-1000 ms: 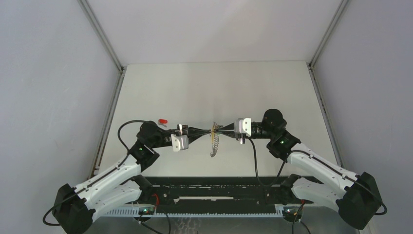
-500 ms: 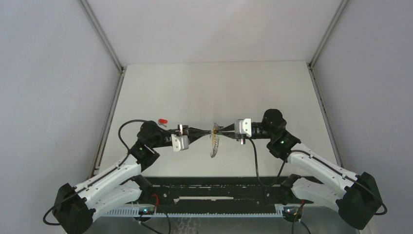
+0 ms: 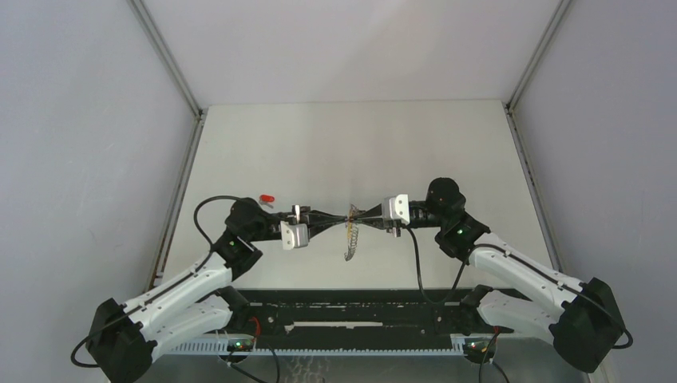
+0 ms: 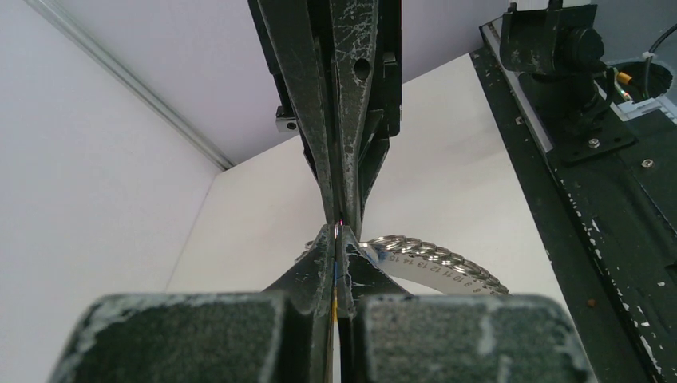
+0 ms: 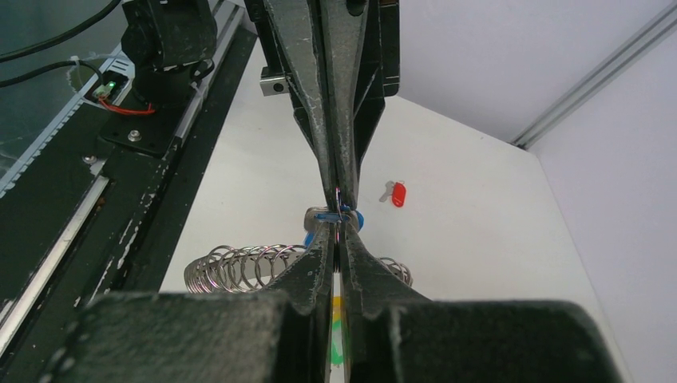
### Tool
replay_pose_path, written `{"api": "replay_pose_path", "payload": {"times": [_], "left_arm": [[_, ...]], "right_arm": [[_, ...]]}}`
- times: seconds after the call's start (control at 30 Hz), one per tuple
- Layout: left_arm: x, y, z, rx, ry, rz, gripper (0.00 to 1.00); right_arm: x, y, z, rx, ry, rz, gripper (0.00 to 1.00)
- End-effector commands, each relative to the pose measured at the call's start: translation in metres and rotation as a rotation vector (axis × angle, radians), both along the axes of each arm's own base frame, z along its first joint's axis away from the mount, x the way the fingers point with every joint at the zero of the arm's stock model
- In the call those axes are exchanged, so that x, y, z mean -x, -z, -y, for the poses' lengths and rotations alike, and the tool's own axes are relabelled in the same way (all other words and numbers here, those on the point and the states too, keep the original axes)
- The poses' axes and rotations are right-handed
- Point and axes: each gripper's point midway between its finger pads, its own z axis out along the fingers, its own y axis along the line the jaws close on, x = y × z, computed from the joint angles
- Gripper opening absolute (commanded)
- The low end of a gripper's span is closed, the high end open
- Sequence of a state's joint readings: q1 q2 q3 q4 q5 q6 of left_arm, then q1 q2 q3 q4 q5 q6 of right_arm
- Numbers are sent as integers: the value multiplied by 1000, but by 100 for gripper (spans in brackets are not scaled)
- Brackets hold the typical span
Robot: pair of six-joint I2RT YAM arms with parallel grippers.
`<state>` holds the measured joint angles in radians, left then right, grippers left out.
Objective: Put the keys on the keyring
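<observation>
My left gripper (image 3: 343, 215) and right gripper (image 3: 357, 213) meet tip to tip above the table's middle, both shut. In the right wrist view the blue-headed key (image 5: 354, 217) sits at the tips, pinched by the left fingers coming from above. A blue sliver shows between the left gripper (image 4: 338, 239) jaws. The right gripper (image 5: 338, 227) is shut on the keyring, whose yellow tab (image 5: 337, 307) shows in the gap between its fingers. A silvery chain of rings (image 3: 350, 239) hangs down from the meeting point. The red-headed key (image 3: 267, 197) lies on the table behind the left wrist.
The white table (image 3: 351, 144) is boxed in by grey walls with metal corner posts (image 3: 164, 56). A black base rail (image 3: 351, 307) with cables runs along the near edge. The hanging chain (image 4: 439, 257) carries a numbered strip.
The right arm has edged slightly left toward the left gripper. Both grippers stay shut and tip to tip; the chain still hangs below them.
</observation>
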<state>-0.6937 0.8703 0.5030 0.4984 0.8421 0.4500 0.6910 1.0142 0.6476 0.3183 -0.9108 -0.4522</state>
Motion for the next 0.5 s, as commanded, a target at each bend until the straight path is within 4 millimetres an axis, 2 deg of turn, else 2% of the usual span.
{"api": "replay_pose_path", "payload": {"times": [0.0, 0.47], "left_arm": [[7, -16, 4, 40, 40, 27, 0], [1, -3, -2, -17, -22, 19, 0]], "right_arm": [[6, -28, -5, -56, -42, 52, 0], [4, -32, 1, -57, -1, 66, 0]]}}
